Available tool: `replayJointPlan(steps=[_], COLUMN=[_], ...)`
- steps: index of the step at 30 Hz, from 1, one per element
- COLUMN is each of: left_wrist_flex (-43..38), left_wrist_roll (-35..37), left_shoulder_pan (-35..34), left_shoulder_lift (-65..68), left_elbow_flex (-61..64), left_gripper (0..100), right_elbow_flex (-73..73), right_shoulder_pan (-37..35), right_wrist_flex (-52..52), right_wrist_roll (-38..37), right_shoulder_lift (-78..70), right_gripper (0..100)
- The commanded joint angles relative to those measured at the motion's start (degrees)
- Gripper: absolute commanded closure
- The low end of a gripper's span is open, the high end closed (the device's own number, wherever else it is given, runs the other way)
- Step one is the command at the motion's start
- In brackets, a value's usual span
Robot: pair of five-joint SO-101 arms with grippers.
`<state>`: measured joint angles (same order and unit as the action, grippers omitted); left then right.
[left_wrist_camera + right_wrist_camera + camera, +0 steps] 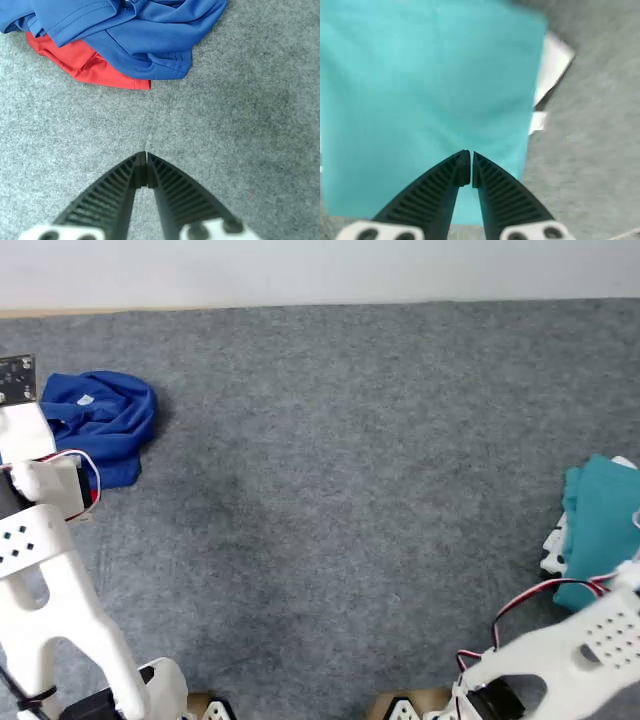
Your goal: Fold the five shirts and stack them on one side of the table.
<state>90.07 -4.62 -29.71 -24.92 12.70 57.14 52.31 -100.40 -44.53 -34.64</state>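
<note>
Grabbing the blue shirt (pixel 150 40) could drag the red shirt (pixel 90 67) underneath along; left gripper (pixel 146 156) and right gripper (pixel 467 154), the latter over the teal shirt (pixel 420 75), sit clenched, empty.

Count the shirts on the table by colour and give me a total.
blue shirt: 1
red shirt, partly under the blue one: 1
teal shirt: 1
white cloth peeking from under the teal one, likely a shirt: 1
Total: 4
</note>
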Motion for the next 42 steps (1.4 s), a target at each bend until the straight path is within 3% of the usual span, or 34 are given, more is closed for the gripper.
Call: replayJointPlan(steps=[1, 7, 11, 21, 31, 39, 42], left_wrist_flex=[-0.6, -2.3, -6.0, -9.9, -9.8, -11.3, -12.7], left_wrist_roll=[-0.6, -9.0, -12.5, -18.0, -19.7, -24.3, -24.3], left_shoulder_pan=[0.6, 0.4, 0.3, 0.5, 0.6, 4.0, 4.1], left_shoulder_lift=[-1.8, -1.3, -0.6, 23.9, 45.4, 61.3, 67.8], left_elbow_flex=[-0.7, -0.7, -0.4, -9.9, -28.4, -40.1, -44.5], left_gripper=[99, 99, 97, 94, 76, 76, 82], right_elbow_flex=[2.2, -8.7, -18.5, -44.0, -55.3, -60.2, -60.3], right_shoulder_pan=[-3.1, -9.9, -15.6, -29.8, -30.7, -30.7, -30.5], right_wrist_flex=[-2.5, -2.5, -2.5, -2.4, -2.4, -2.4, -2.6], right_wrist_roll=[1.4, 4.5, 12.0, 19.1, 20.5, 20.6, 20.6], right_shoulder_lift=[8.7, 18.2, 25.4, 41.6, 45.2, 45.4, 45.5], right_gripper=[98.4, 98.4, 98.4, 98.4, 98.4, 98.3, 98.3])
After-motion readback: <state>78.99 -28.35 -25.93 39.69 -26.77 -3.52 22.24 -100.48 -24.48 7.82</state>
